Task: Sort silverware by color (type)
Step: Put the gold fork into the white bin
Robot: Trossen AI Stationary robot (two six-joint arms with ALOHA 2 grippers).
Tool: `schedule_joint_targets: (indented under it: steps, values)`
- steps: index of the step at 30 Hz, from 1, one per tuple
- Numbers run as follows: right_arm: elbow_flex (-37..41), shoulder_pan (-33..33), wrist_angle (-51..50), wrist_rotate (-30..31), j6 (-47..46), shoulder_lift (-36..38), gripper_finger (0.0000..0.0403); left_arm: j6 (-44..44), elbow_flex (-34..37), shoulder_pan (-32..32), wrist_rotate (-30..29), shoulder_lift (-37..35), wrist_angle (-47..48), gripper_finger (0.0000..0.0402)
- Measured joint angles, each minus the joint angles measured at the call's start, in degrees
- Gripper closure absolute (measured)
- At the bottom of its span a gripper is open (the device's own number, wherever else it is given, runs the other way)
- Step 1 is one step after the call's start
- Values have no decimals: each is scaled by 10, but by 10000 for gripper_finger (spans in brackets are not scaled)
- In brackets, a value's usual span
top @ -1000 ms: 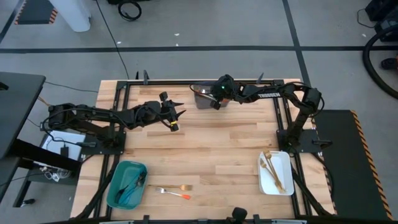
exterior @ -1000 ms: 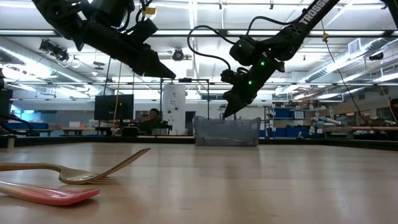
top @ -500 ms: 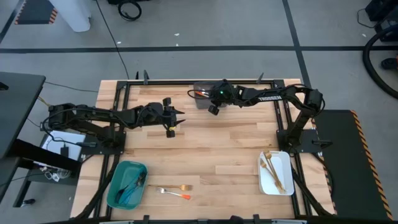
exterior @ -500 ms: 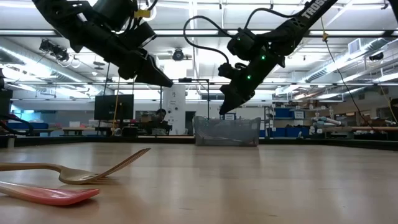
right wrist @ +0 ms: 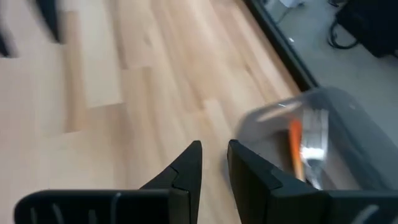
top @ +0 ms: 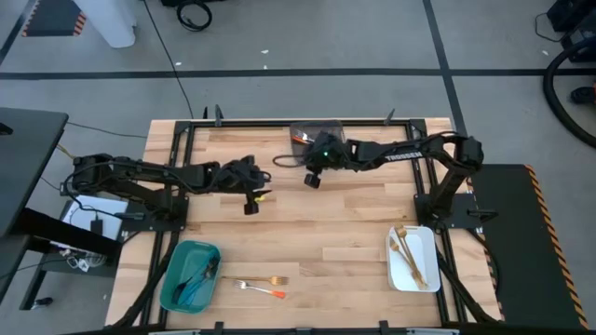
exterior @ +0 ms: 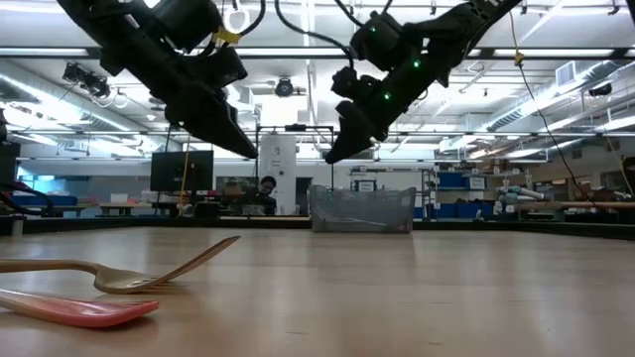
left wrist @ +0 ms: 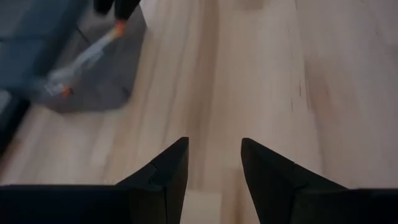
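left gripper (left wrist: pixel 214 165) jaws parted, empty | right gripper (right wrist: pixel 214 163) jaws narrowly apart, empty | wooden worktop (top: pixel 326 223), gold fork (exterior: pixel 129 270) lying near edge

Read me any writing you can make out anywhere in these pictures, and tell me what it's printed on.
"TROSS", cut off at the picture's edge: white letters on the right arm in the low view.
White lettering on the same arm in the high view: "TROSSEN".
Signs in the room behind the table: too small to read.
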State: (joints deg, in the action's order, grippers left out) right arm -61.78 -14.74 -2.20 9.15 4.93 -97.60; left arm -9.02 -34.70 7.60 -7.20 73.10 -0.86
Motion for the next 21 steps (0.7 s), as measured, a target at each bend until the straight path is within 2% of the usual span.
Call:
schedule_joint_targets:
  steps: [11,21]
  values:
    - [0,84,5,1,-2,0,318,40,0,-24,0,0,100,247]
    - [0,149,22,-12,-5,-1,318,69,0,-26,0,0,127,247]
